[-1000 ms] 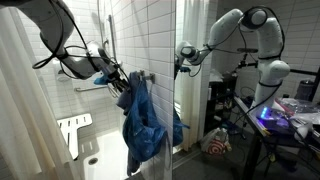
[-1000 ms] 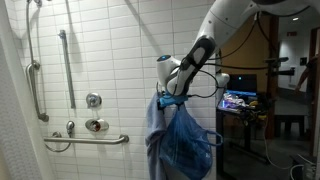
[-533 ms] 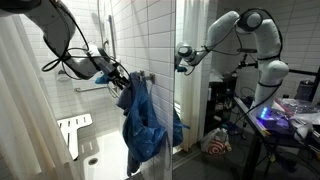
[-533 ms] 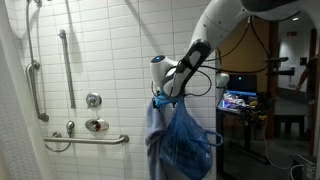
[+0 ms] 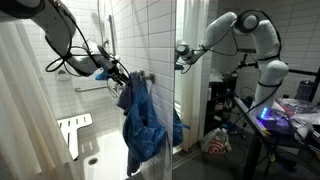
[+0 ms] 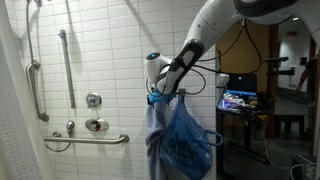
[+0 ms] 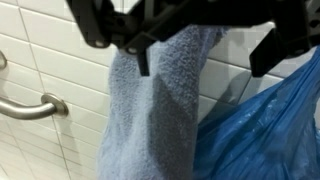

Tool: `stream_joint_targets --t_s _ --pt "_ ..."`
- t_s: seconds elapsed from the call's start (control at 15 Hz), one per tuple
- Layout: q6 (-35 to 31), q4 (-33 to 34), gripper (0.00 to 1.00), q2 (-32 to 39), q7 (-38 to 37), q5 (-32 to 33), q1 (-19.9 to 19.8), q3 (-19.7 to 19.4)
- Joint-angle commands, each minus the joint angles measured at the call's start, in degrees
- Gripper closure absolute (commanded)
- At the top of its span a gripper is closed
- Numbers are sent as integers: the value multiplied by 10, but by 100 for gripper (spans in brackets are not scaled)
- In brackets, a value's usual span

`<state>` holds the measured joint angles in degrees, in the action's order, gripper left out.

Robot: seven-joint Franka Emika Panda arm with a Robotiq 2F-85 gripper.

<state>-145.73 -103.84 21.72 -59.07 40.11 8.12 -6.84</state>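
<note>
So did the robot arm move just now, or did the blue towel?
The arm did. The end effector crept slightly up and to the left in an exterior view, staying at the top of the blue towel. I see nothing grabbed or let go. The towel and the blue bag hang as before, and the grab bar is unchanged.

The towel [image 7: 150, 115] is pale grey-blue, the plastic bag [image 7: 268, 130] bright blue. The wall tiles [image 7: 40, 55] are white in a grid, the grab bar [image 7: 22, 107] chrome, the gripper [image 7: 200, 60] black.

White tiled wall [image 6: 110, 50], horizontal grab bar [image 6: 85, 141], vertical grab bar [image 6: 67, 65], shower valve [image 6: 93, 100], lit monitor [image 6: 240, 102]
</note>
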Motion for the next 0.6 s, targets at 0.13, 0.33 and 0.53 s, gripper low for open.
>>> stream_joint_targets --t_s 0.13,0.33,0.53 --pt "20 52 0 28 26 -64 -3 1" --pt "29 64 0 36 49 -105 -3 0" --pt "37 85 0 54 66 -134 0 -4"
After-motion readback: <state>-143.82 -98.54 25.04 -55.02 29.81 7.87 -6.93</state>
